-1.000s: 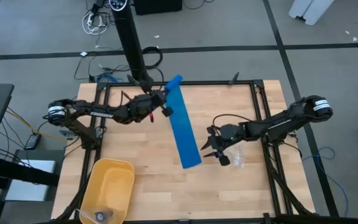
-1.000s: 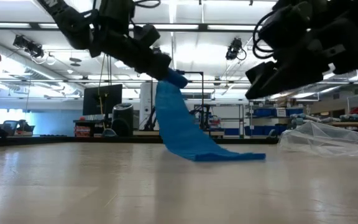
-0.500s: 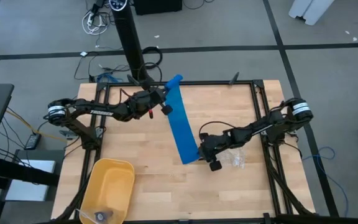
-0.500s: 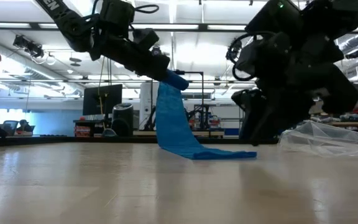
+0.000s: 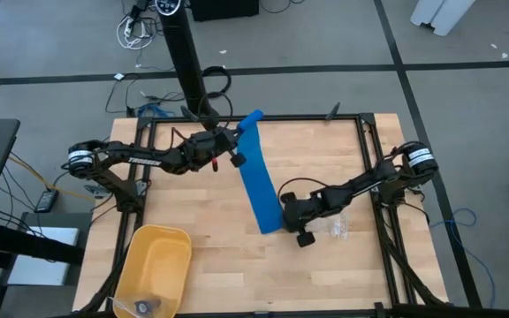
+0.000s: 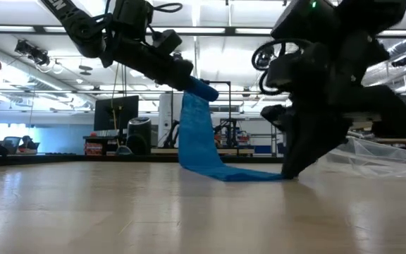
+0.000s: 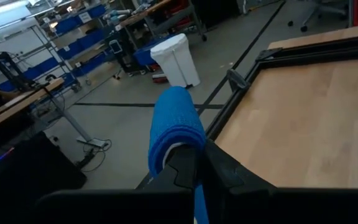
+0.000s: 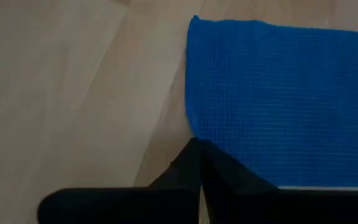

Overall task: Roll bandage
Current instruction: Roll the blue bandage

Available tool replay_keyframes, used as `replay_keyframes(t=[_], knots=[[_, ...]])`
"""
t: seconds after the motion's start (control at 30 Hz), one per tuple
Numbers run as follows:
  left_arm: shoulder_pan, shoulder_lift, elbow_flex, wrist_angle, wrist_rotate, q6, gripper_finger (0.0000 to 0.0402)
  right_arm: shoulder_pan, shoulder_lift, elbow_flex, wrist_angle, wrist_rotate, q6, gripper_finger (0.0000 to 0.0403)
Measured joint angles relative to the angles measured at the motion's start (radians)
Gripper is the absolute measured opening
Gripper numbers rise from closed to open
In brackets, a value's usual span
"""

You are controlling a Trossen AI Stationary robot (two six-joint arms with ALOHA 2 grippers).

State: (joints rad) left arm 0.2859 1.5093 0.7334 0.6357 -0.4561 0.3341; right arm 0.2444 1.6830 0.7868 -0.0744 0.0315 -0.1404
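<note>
Change since a second ago: right gripper (image 5: 283, 215) down from above the table to the bandage's low end; fingers, spread wide then, now pressed together at that end. Left gripper (image 5: 234, 141) in the same raised place, same grip. Bandage (image 5: 259, 172) nearly unmoved; low end drawn a little flatter on the wood.

Yellow bin (image 5: 153, 265): at the near left corner of the table (image 5: 325, 159), well apart from both arms.

Left gripper: raised above the far middle of the table, clenched on the top end of the bandage; in the left wrist view the blue cloth (image 7: 174, 127) rolled up at the tips of the closed fingers (image 7: 188, 165).

Bandage, place: middle of the table, between the two grippers; top end in the air, low end flat on the wood.

Bandage, direction: long axis from the far side, near the table's back edge, down toward the near side, leaning a little to the right in the high view. In the low view (image 6: 199, 137), steeply down from the left gripper (image 6: 189, 77), then bent and flat toward the right gripper (image 6: 287, 169).

Right gripper: low on the table at the near end of the strip, fingers (image 8: 197, 168) closed at the edge of the blue cloth (image 8: 278, 93), touching it; real grip on the cloth or only beside the corner: cannot tell.

Plastic bag (image 5: 336, 224): clear, crinkled, just right of the right gripper.
</note>
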Motion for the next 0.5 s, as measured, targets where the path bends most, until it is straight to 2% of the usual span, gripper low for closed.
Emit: replay_keyframes(t=[0.23, 0.37, 0.5], knots=[[-0.011, 0.0, 0.0, -0.003, -0.031, 0.05, 0.0013, 0.062, -0.169, 0.119, -0.206, 0.169, -0.049, 0.0003], [-0.03, 0.0, -0.026, 0.015, -0.031, 0.058, 0.0013, 0.083, -0.304, 0.167, -0.238, 0.27, -0.073, 0.0002], [-0.06, 0.001, -0.109, 0.107, -0.001, 0.065, 0.0013, 0.114, -0.414, 0.204, -0.259, 0.372, -0.102, 0.0001]])
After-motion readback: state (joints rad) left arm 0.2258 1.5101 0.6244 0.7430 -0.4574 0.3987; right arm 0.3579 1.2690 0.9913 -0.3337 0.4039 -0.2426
